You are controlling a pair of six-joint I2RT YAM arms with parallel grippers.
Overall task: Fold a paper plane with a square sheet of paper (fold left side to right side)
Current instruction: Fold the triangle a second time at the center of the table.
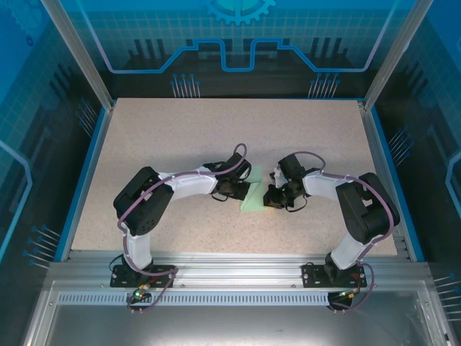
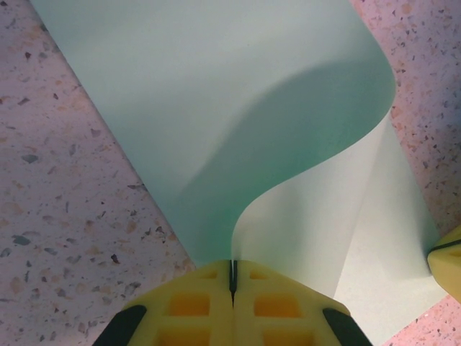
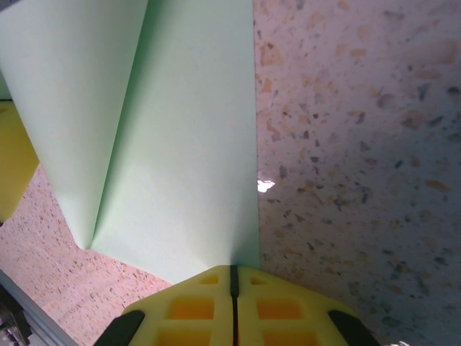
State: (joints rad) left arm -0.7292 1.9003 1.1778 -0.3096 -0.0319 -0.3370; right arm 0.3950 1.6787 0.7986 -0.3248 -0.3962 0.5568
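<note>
The square sheet of paper is pale mint green and lies at the table's middle between both grippers. My left gripper is shut on one edge of the sheet. That edge is lifted and curls over toward the right, and it runs into the slit between the yellow pads. My right gripper is shut, its tips down at the near right corner of the flat sheet. The paper runs into its slit. The raised flap stands at the left in the right wrist view.
The speckled beige table has blue rails and glass walls around it. A yellow finger of the right gripper shows at the edge of the left wrist view. A left gripper finger shows in the right wrist view.
</note>
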